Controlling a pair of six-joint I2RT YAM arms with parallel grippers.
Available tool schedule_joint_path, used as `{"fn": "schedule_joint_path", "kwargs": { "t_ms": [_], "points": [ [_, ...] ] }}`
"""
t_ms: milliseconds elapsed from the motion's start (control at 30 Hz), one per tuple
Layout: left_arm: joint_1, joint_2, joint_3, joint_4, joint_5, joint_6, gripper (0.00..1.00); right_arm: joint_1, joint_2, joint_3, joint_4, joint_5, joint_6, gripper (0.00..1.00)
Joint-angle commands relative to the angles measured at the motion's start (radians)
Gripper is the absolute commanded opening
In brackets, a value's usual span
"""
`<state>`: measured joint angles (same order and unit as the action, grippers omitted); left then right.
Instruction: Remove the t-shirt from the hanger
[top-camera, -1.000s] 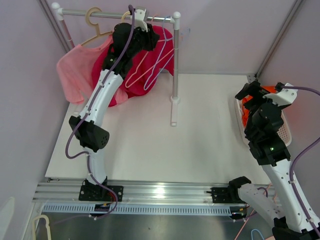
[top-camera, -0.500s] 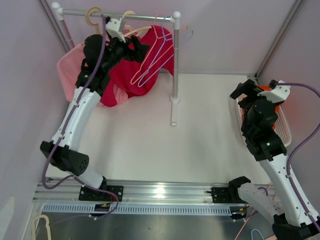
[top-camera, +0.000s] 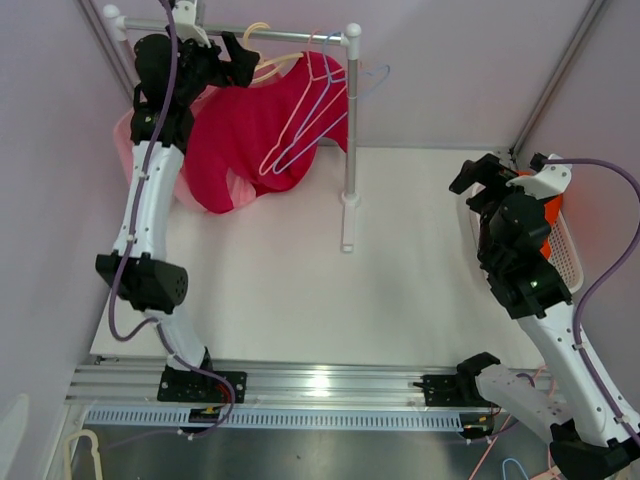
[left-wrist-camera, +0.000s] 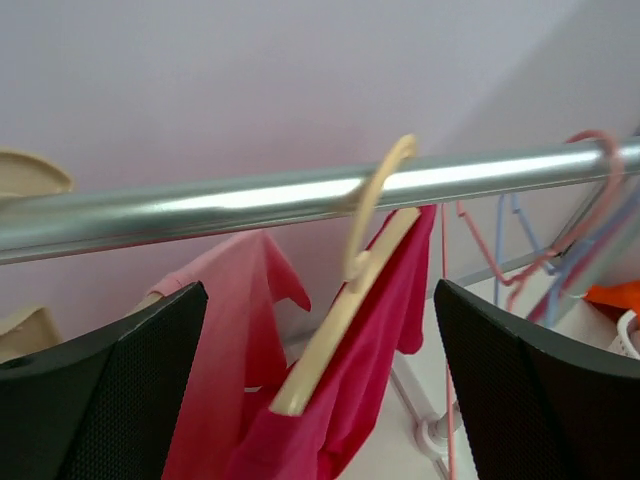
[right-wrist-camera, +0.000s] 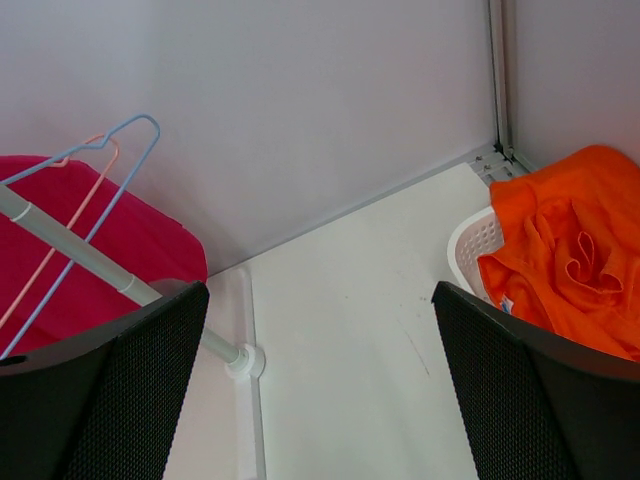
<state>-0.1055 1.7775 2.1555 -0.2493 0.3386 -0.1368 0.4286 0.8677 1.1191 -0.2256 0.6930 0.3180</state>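
A silver metal rail (left-wrist-camera: 250, 200) runs left to right above the far left of the white table (top-camera: 300, 290), with its upright metal post (top-camera: 351, 120) at the right end. On the rail hang, from left to right, a pink cloth garment (left-wrist-camera: 232, 325), a crimson t-shirt (top-camera: 245, 135) on a cream plastic hanger (left-wrist-camera: 345, 300), and thin wire hangers (top-camera: 312, 105). A white plastic basket (top-camera: 570, 258) sits at the table's right edge, with an orange cloth (right-wrist-camera: 560, 240) in it.

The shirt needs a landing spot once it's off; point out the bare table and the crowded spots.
Widest bare table lies between the rack post, the arm bases and the basket. Crowded: the back-left corner under the rail, where the red t-shirt, pink garment, spare hangers and the left hand bunch together.
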Motion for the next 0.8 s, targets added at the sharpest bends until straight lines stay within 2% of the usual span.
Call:
{"fn": "schedule_joint_path", "kwargs": {
  "t_ms": [0, 33, 133, 200, 300, 367, 400, 500, 567, 600, 700, 767],
  "points": [
    [0.02, 0.111, 0.142, -0.114, 0.036, 0.035, 1.0, 0.006, -0.006, 0.042, 0.032, 0.005, -0.013, 0.99],
    [0.023, 0.158, 0.227, -0.123, 0.04, 0.042, 0.99, 0.006, -0.01, 0.039, 0.04, 0.003, -0.016, 0.99],
    [0.029, 0.19, 0.224, -0.059, 0.1, 0.042, 0.98, 0.006, -0.009, 0.033, 0.054, 0.005, -0.023, 0.99],
    [0.027, 0.204, 0.233, -0.035, 0.135, 0.034, 0.92, 0.006, -0.007, 0.03, 0.063, 0.008, -0.028, 1.0],
    [0.027, 0.226, 0.242, -0.009, 0.125, 0.008, 0.9, 0.006, -0.006, 0.025, 0.071, 0.007, -0.034, 0.99],
    [0.03, 0.238, 0.248, -0.001, 0.108, -0.01, 0.84, 0.006, -0.007, 0.021, 0.074, 0.01, -0.034, 1.0],
    [0.032, 0.243, 0.251, 0.005, 0.112, -0.015, 0.76, 0.006, -0.007, 0.015, 0.078, 0.01, -0.034, 0.99],
    [0.038, 0.261, 0.264, 0.013, 0.134, -0.049, 0.7, 0.006, -0.007, 0.007, 0.083, 0.008, -0.034, 0.99],
    [0.043, 0.266, 0.265, 0.021, 0.168, -0.063, 0.54, 0.006, -0.004, 0.002, 0.083, 0.01, -0.033, 0.99],
    [0.043, 0.269, 0.267, 0.028, 0.178, -0.064, 0.35, 0.007, -0.003, 0.002, 0.083, 0.008, -0.033, 1.0],
    [0.043, 0.278, 0.28, 0.022, 0.203, -0.073, 0.01, 0.006, -0.001, 0.001, 0.083, 0.007, -0.033, 1.0],
    [0.043, 0.278, 0.284, 0.025, 0.234, -0.083, 0.01, 0.006, -0.001, 0.001, 0.081, 0.007, -0.034, 1.0]
  ]
}}
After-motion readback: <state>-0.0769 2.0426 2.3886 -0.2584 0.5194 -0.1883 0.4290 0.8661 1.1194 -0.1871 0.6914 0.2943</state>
